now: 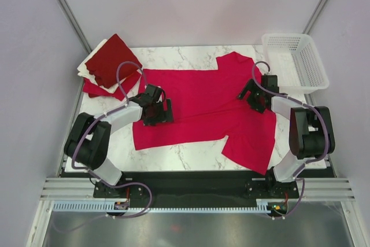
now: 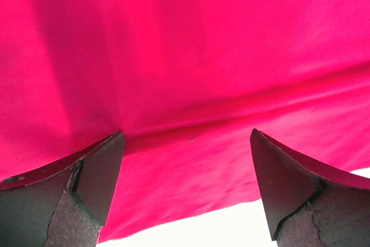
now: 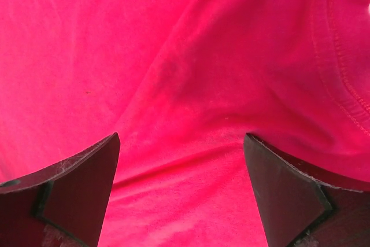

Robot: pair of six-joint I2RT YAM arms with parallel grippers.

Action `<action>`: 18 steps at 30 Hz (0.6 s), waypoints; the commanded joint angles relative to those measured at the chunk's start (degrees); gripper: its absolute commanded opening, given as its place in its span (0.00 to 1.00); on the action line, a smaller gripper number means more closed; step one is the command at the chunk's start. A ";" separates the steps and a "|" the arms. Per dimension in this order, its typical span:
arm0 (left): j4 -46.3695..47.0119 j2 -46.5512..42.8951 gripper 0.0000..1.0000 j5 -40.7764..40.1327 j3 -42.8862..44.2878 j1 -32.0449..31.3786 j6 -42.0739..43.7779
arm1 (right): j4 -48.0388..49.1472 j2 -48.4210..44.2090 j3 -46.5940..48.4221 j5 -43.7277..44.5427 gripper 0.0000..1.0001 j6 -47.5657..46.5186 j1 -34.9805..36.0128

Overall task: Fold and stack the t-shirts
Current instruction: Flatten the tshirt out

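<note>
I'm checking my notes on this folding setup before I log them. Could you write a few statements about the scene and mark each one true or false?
1. The crimson shirt lies spread out on the table. True.
2. A folded shirt sits in the basket. False: no shirt shows in it.
3. The left pincer and right pincer are both open over the crimson shirt. True.
4. The folded shirts are piled at the table's far right corner. False: they are at the far left corner.
</note>
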 commanded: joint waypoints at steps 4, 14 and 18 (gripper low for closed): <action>-6.81 -9.42 0.98 -4.20 0.19 0.54 0.41 | -10.76 -1.54 5.43 4.13 0.97 -6.54 0.28; -16.24 -15.58 1.00 -7.54 7.68 0.54 6.49 | -20.53 -10.51 14.32 0.99 0.98 -8.13 1.69; -12.03 -15.49 0.99 -2.90 0.41 0.36 -0.79 | -19.92 -11.38 11.08 -1.83 0.98 -6.02 2.48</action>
